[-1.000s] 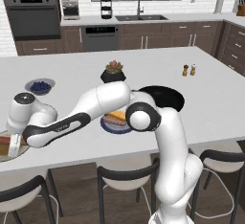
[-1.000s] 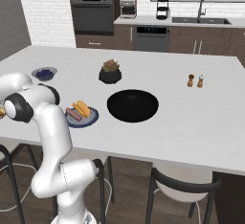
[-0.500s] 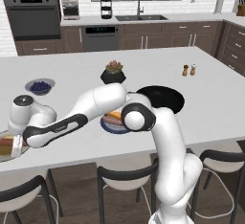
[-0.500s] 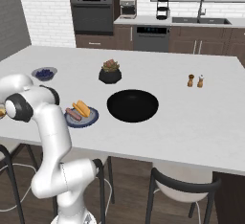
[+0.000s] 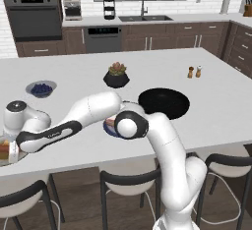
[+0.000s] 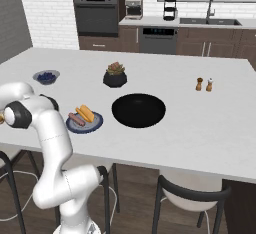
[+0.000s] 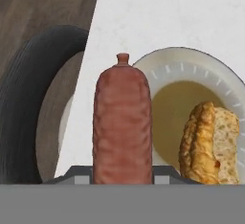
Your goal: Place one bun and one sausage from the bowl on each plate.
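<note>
Gripper (image 7: 122,173) apparently clamps sausage (image 7: 122,122) lengthwise, tip pointing away, above plate (image 7: 201,70).

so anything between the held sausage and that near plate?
Nothing visible. The sausage in the gripper hangs over the plate, whose bare part beside the bun lies open.
</note>
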You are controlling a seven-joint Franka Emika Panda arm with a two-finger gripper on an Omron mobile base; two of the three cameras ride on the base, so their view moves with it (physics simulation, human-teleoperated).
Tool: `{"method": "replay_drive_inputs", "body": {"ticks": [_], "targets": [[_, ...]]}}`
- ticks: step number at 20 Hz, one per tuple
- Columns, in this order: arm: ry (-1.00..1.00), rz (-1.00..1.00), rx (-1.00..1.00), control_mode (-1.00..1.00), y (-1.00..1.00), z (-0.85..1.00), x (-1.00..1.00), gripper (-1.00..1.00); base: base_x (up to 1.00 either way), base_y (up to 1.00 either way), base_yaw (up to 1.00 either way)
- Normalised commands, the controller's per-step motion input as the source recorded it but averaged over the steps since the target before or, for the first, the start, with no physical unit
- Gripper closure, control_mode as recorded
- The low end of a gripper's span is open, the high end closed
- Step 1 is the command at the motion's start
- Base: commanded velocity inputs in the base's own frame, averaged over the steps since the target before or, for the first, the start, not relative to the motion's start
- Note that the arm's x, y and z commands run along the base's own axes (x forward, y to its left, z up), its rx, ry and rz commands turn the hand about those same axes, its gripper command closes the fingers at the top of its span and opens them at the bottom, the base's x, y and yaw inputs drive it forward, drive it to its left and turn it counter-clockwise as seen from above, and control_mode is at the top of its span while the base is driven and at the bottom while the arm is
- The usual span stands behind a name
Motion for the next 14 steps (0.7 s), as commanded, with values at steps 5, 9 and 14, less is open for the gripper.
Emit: {"method": "replay_drive_inputs", "body": {"ticks": [5, 9, 14], "targets": [[-0.01, 0.03, -0.01, -1.00, 0.05, -0.22, 0.06, 1.00, 0.00, 0.00, 0.00], [-0.03, 0.03, 0.00, -1.00, 0.00, -0.36, 0.16, 1.00, 0.00, 0.00, 0.00], [-0.08, 0.03, 0.00, -1.00, 0.02, -0.30, 0.28, 1.00, 0.00, 0.00, 0.00]]}}
